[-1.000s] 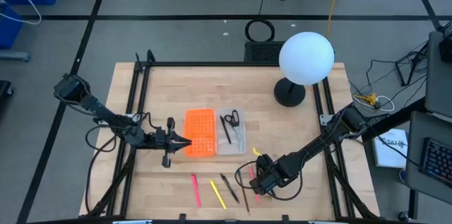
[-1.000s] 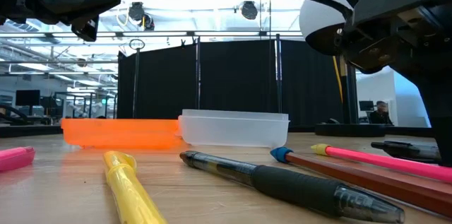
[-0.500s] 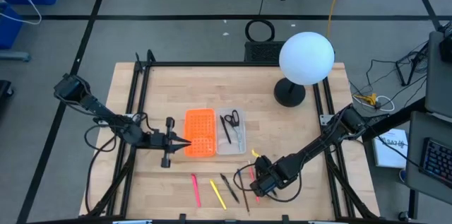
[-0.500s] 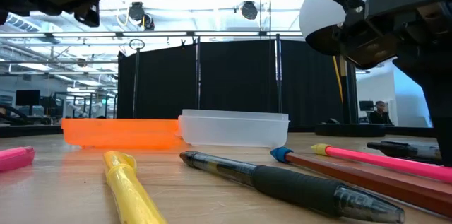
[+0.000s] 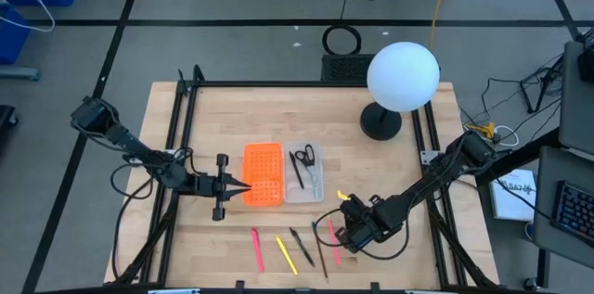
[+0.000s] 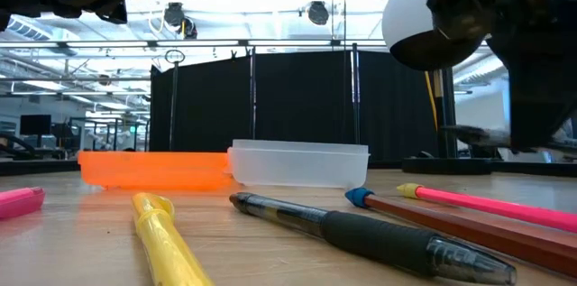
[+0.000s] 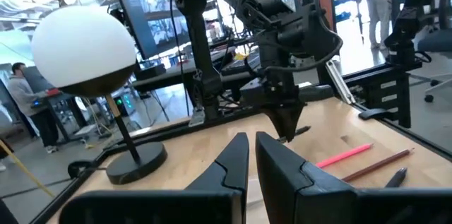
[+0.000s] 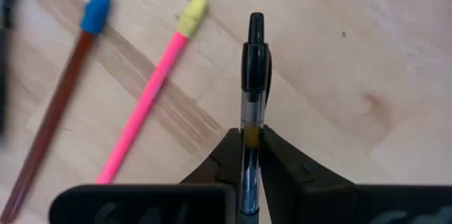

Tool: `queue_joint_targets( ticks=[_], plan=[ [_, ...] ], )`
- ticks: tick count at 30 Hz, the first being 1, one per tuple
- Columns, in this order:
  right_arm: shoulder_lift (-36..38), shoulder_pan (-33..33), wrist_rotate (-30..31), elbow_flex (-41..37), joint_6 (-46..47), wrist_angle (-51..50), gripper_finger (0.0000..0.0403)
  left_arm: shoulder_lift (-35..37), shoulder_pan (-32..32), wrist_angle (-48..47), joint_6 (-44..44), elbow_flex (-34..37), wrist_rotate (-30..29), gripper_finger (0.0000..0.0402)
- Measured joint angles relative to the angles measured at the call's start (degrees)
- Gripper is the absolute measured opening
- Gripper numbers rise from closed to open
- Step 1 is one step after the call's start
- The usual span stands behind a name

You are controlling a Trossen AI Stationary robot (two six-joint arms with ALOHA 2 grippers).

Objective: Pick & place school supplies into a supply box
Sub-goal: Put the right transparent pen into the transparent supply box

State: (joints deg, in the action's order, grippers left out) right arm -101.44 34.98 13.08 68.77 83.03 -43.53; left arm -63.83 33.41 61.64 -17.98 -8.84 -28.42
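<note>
One black-capped clear pen [image 8: 252, 104] is clamped between the fingers of the right gripper [image 8: 247, 155], which hangs over the near part of the table [image 5: 371, 169], near side of the supply box [image 5: 281, 173]. The grip sits on the barrel partway along its length, cap end projecting forward. Judged from its build, the pen is light, stiff and smooth-walled; a mid-barrel grip limits tilt, but the round plastic barrel may roll or slip between the pads if pressure is low.

Below the held pen lie a pink pencil [image 8: 145, 97] with a yellow eraser and a brown pencil [image 8: 53, 93] with a blue eraser, side by side and apart from each other. Further along the near edge lie a pink marker [image 5: 256, 249], a yellow pen [image 5: 286, 253] and a dark pen [image 5: 301, 247].

The supply box lies open: orange gridded panel [image 5: 263, 174] joined to the clear tray [image 5: 307, 181]. Scissors [image 5: 303, 156] and a dark pen [image 5: 297, 172] already occupy the tray, reducing free room.

The left gripper [image 5: 238, 186] waits just beside the orange panel, fingers nearly closed on nothing. A lamp with a white globe [image 5: 402, 75] stands at the far side, well clear of the likely path to the tray.
</note>
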Motion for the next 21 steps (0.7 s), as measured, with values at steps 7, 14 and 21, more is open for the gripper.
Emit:
queue_joint_targets(
  ticks=[7,14,21],
  plan=[
    [2.7,-1.9,-1.8,0.1,-3.0,5.7,0.0024,0.0,0.0,0.1,0.0,0.0,0.0,0.0035],
    [7.4,-10.7,2.0,0.2,-6.2,17.8,0.0024,0.0,0.0,0.1,-0.4,0.0,-0.1,0.0035],
    [7.4,-24.2,-5.4,0.2,-8.1,25.8,0.0037,0.0,0.0,0.0,-0.8,0.0,-0.1,0.0035]
  ],
)
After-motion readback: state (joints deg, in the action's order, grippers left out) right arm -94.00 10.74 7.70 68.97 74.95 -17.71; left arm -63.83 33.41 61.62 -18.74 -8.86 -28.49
